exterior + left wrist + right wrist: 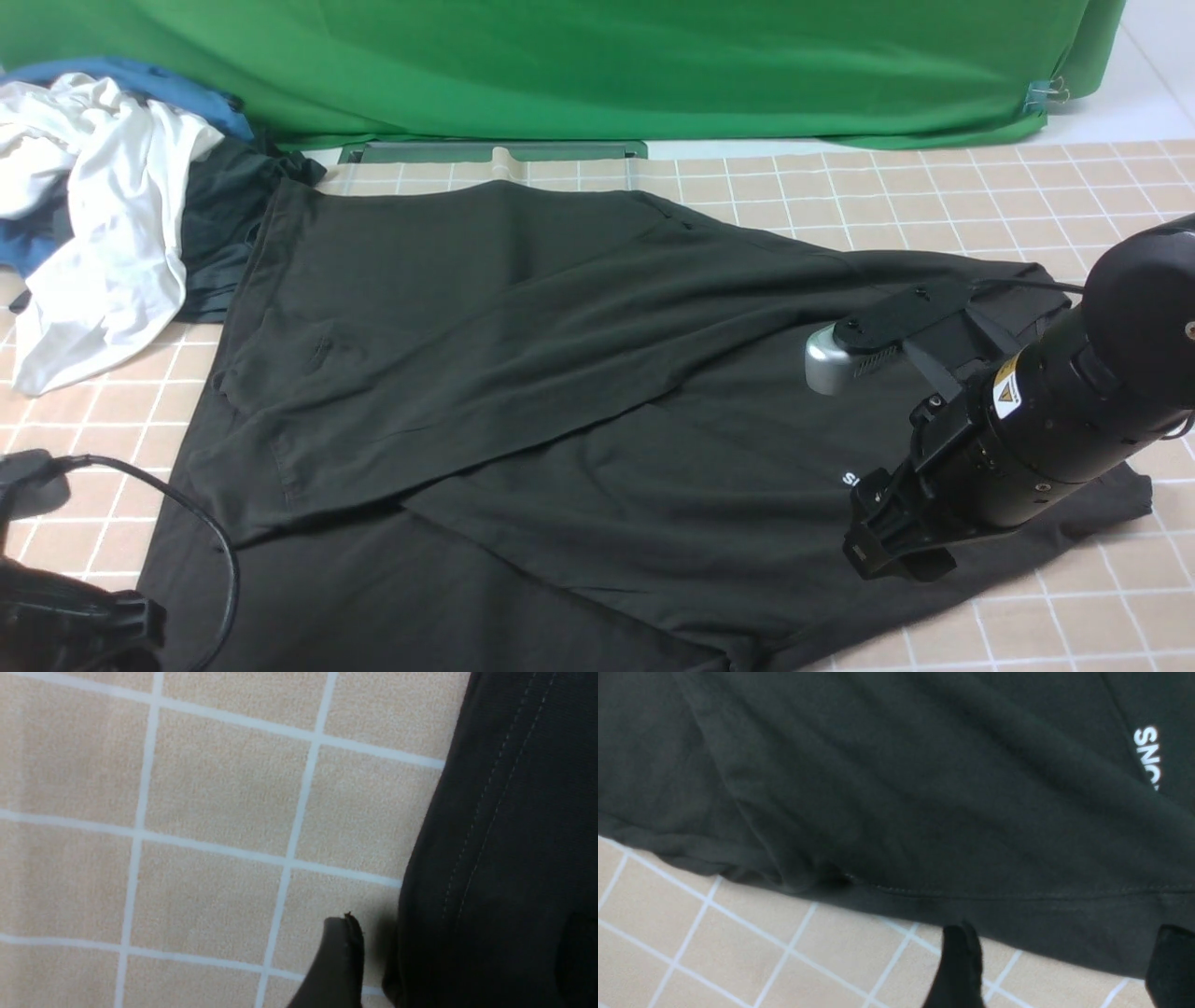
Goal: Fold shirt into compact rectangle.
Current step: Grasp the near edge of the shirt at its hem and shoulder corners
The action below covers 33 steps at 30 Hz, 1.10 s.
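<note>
Across the frame's centre lies the shirt [523, 373], one flap folded over, apparently early; further folds remain; right gripper [1064, 970] spread, empty, at its edge; left gripper [338, 961] undeterminable.

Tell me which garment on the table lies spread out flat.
The large black long-sleeved shirt, spread across the tiled table; the white garment and blue garment lie crumpled in a heap at the far left.
</note>
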Motion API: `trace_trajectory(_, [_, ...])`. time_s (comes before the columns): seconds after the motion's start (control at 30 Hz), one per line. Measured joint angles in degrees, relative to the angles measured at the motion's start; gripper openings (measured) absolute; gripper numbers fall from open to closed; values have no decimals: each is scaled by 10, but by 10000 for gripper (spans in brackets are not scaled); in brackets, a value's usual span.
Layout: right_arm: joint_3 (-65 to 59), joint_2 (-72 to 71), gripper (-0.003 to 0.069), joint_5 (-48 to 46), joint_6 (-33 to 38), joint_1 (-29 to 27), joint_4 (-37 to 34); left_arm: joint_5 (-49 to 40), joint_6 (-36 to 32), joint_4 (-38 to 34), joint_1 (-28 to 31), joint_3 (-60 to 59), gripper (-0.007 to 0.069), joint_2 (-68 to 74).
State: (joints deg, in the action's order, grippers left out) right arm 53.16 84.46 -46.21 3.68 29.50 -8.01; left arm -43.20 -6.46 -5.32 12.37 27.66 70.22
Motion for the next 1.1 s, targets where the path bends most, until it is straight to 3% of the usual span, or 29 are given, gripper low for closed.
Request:
trace_trajectory(0.13, [0, 0, 542, 2, 2, 0, 0, 12, -4, 5, 0, -2, 571, 14])
trace_trajectory(0.53, [0, 0, 542, 6, 9, 0, 0, 3, -30, 28, 0, 5, 441, 101])
trace_trajectory(0.63, [0, 0, 542, 6, 9, 0, 0, -4, -31, 23, 0, 10, 354, 106])
trace_trajectory(0.73, [0, 0, 542, 6, 10, 0, 0, -25, -32, 10, 0, 24, 147, 112])
trace_trajectory(0.8, [0, 0, 542, 6, 10, 0, 0, -50, -32, 4, 0, 41, 63, 119])
trace_trajectory(1.1, [2, 0, 542, -33, 10, -2, 43, -169, -26, -1, 0, 142, 20, 70])
